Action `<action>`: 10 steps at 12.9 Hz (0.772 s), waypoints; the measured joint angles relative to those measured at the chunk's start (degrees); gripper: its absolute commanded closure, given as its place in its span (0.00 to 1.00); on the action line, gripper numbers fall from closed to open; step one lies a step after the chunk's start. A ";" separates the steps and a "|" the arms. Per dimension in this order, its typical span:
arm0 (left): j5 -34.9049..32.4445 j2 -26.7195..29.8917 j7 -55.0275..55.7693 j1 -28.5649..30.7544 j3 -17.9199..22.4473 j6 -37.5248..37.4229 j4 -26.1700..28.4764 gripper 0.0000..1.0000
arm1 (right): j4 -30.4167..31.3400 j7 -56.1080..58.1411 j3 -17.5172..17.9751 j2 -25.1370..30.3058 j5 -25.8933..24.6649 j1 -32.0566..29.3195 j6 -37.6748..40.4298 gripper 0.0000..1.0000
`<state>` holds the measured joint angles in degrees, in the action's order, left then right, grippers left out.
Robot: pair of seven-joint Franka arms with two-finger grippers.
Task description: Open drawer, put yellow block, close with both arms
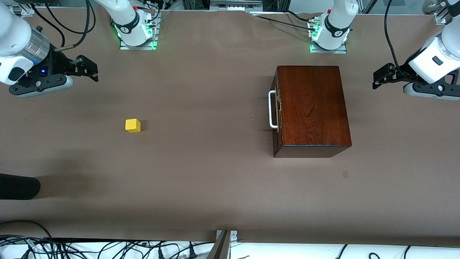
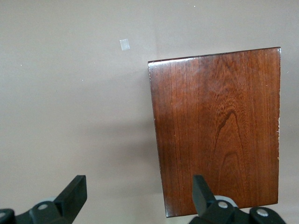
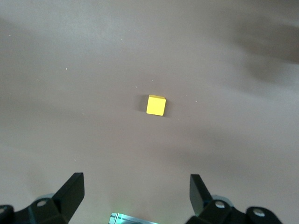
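Both arms wait aloft with each pincer released and empty: the right pincer (image 1: pixel 84 68) over bare surface (image 1: pixel 201 187) at its own end, the left pincer (image 1: pixel 384 76) just off the box (image 1: pixel 312 108). The drawer (image 1: pixel 276 109) sits fully shut, its handle (image 1: pixel 272 109) facing the block (image 1: pixel 132 125), which lies well apart toward the right arm's end. Nothing blocks either reach, but a one-armed pull could drag the unbraced box, and a skewed grasp might knock the small block away.

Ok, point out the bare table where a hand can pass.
Widest bare stretch: between the yellow block and the drawer's handle. Also open: the strip nearer the front camera than the wooden box. Tightest: between the box and the left gripper.
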<state>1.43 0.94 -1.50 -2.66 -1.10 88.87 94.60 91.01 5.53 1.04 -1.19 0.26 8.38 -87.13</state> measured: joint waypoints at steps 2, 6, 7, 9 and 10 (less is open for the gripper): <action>0.00 0.00 0.00 0.00 0.00 0.00 0.00 0.00 | -0.02 0.00 0.00 0.00 0.00 0.00 0.01 0.00; 0.00 -0.13 0.00 0.00 0.00 -0.21 0.00 0.00 | -0.02 0.00 0.00 0.00 0.00 0.00 0.01 0.00; 0.00 -0.35 0.00 0.00 0.00 -0.84 0.00 0.00 | -0.02 0.00 0.00 0.00 0.00 0.00 0.01 0.00; 0.00 -1.01 0.00 -0.02 -0.01 -1.94 -0.45 0.00 | -0.02 0.00 0.00 0.00 0.00 0.00 0.01 0.00; 0.00 -1.45 0.00 -0.14 -0.07 -3.37 -1.13 0.00 | -0.03 0.00 0.00 0.00 0.00 0.00 0.01 0.00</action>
<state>1.43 -0.50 -1.50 -2.80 -1.17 85.50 93.47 90.98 5.53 1.04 -1.19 0.26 8.38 -87.12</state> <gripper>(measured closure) 0.000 0.000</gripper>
